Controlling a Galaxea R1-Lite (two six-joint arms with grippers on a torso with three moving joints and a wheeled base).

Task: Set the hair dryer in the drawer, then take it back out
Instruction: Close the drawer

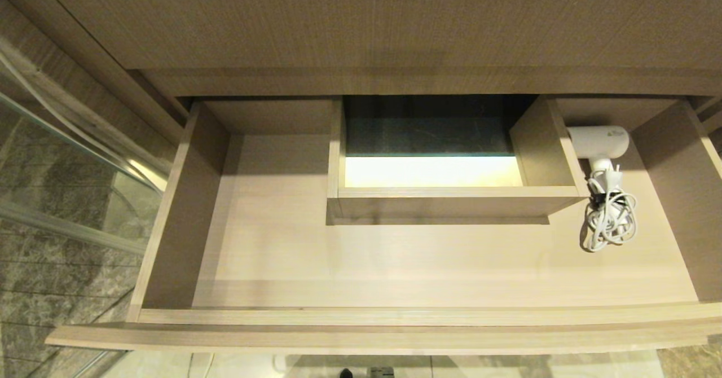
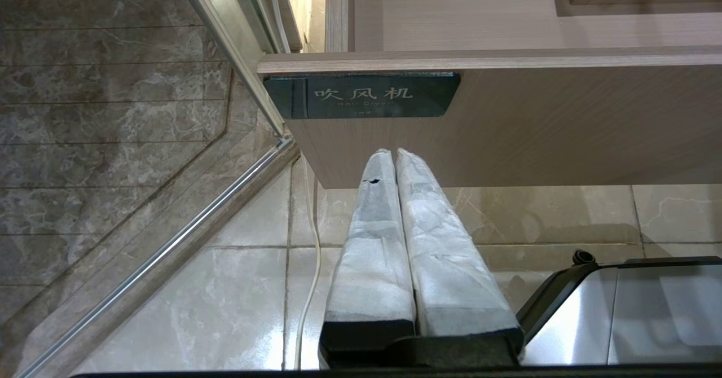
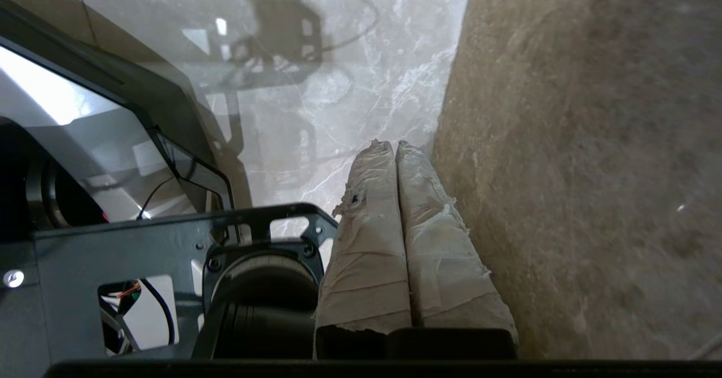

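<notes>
head view: the drawer (image 1: 428, 254) is pulled right out, wide & shallow, pale wood-grain w/ a matte flat floor and thin straight walls. a boxed rectangular cut-out (image 1: 445, 197) sits mid-back, dark inside w/ a bright strip at its bottom. the hair dryer (image 1: 601, 141) lies in the back right corner, just beside the cut-out's right wall: smooth white plastic, rounded barrel, handle pointing toward the drawer front, its white cord (image 1: 609, 223) bundled in a loose coil by a dark tie. no arm shows here. so the first half looks done, dryer is in; taking it back out is left, going by how things lie.

left wrist view: the left gripper (image 2: 395, 155) hangs below the drawer front, fingers pressed together, wrapped in crinkled whitish tape, holding nothing. just above the tips is the small dark glossy label (image 2: 361, 95) w/ pale lettering. polished marble-look floor tiles (image 2: 214, 299) below.

right wrist view: the right gripper (image 3: 392, 146) is closed too, nothing btwn its frayed taped fingers, low beside the robot's dark metal base (image 3: 141, 271), w/ a rough brownish surface (image 3: 592, 169) close on one side. well apart from the dryer.
</notes>
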